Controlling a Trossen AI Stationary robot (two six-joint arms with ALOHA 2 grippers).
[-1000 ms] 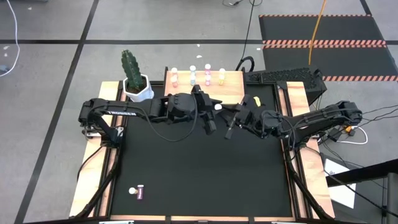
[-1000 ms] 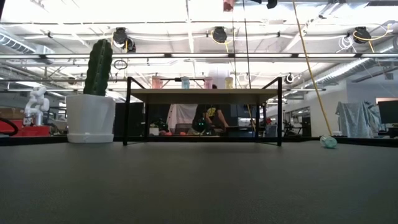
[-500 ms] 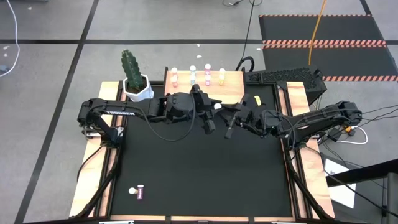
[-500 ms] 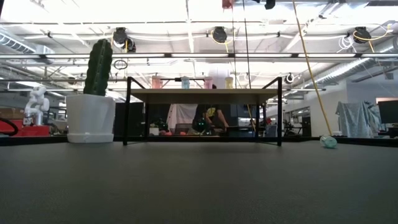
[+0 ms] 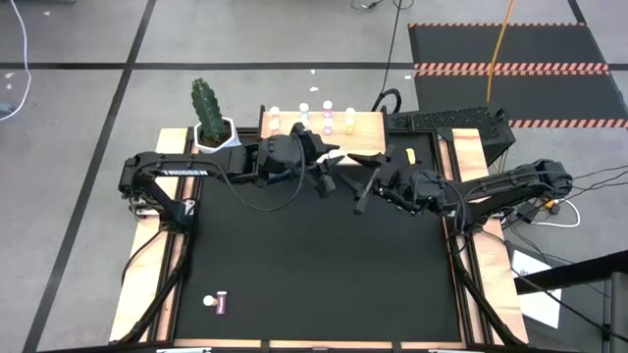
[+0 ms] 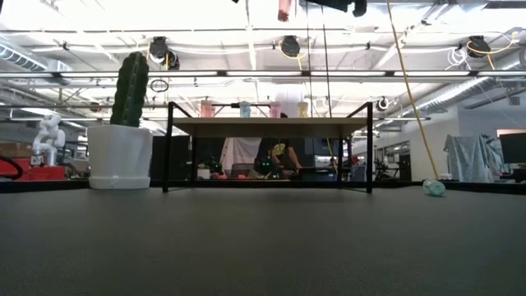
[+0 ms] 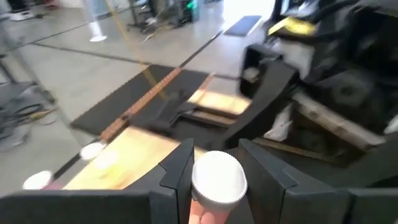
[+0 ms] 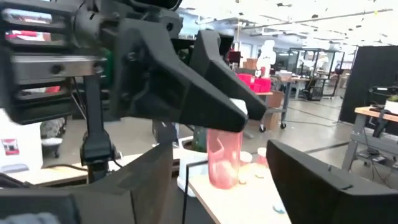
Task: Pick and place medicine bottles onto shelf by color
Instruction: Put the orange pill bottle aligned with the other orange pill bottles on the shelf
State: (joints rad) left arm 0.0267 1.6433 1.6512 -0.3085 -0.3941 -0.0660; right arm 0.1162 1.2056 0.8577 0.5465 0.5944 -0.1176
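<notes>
Handoff done: our right pincer (image 5: pixel 359 202) springs wide, while our left pincer (image 7: pixel 214 171) grips the pink bottle (image 8: pixel 222 158) and swings toward the shelf (image 5: pixel 368 137).

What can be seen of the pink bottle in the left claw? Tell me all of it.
The pink bottle is a small cylinder with a see-through pink body, plastic by its look, and a round white cap. It hangs upright in the air above the table, pinched near its cap by the left claw. Nothing else touches it.
</notes>
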